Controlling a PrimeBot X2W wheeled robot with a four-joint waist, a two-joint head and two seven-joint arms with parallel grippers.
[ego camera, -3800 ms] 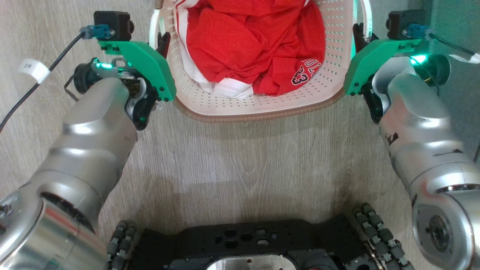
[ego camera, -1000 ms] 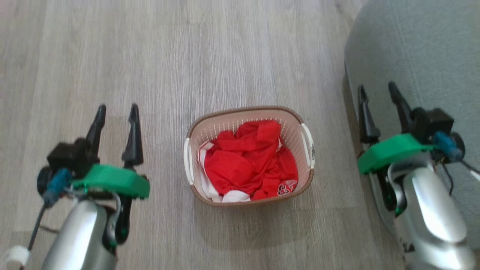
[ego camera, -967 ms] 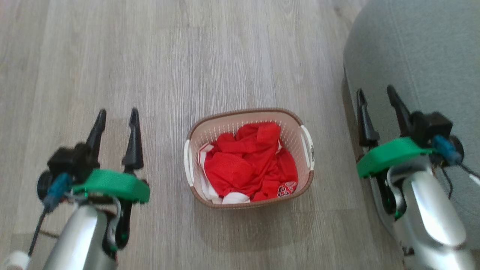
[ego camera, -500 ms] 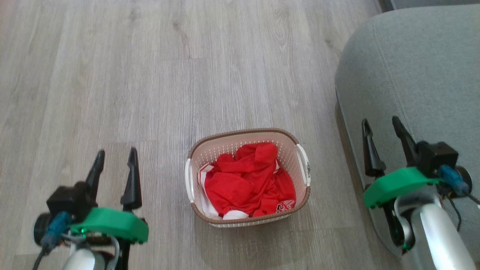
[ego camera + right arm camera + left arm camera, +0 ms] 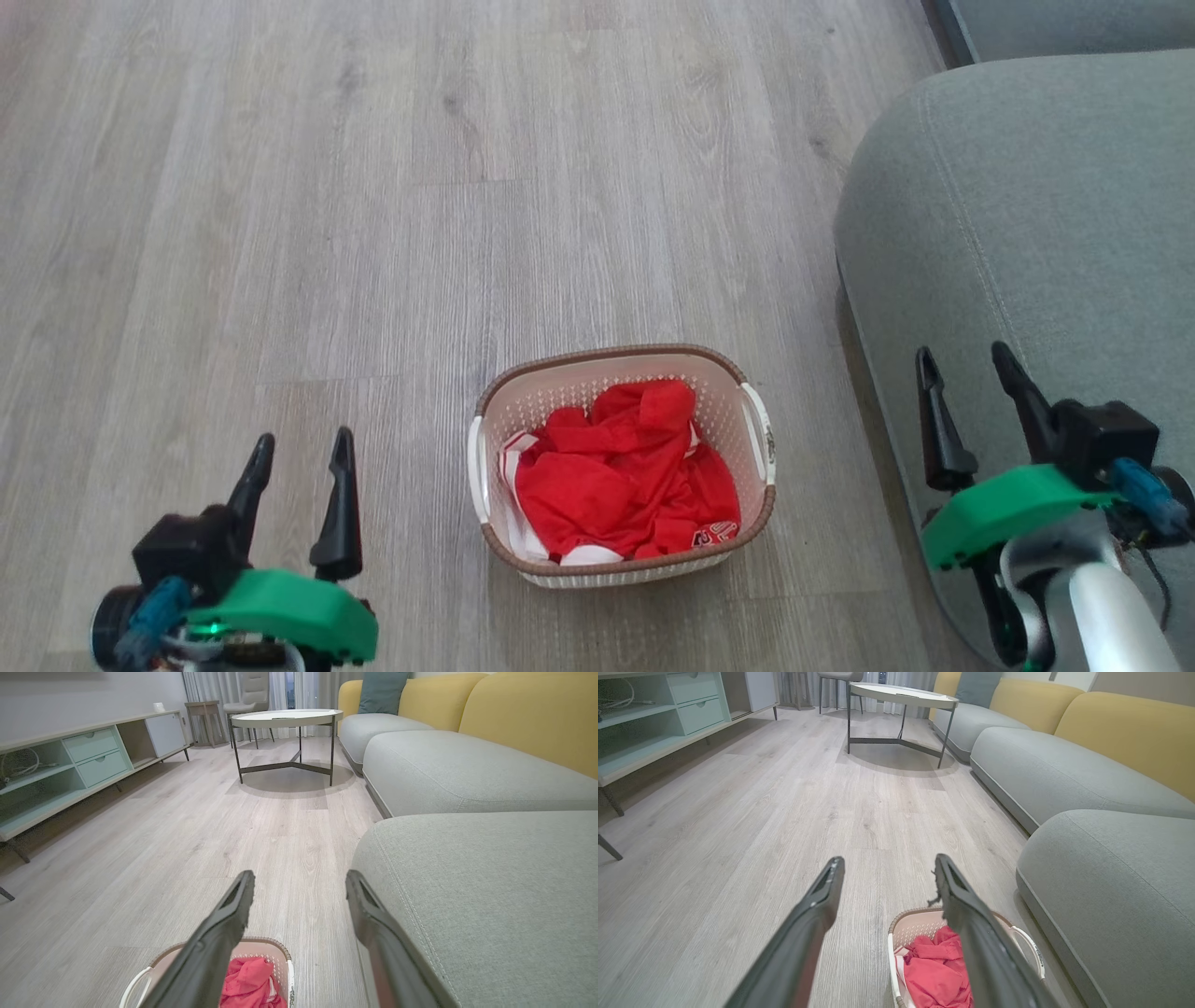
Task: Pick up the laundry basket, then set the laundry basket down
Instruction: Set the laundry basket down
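Cream laundry basket stands upright; long axis runs left-right.

Laundry basket no longer held. 3.8 s ago left end effector and right end effector were set at white side handles. Both now drawn clear, fingers spread, well apart from basket on either side. Basket left standing free on floor.

Head camera shifted since then: robot base lost from view, far more floor taken in, grey sofa seat brought in at right. Basket seen lower in head view than 1.0 s ago.
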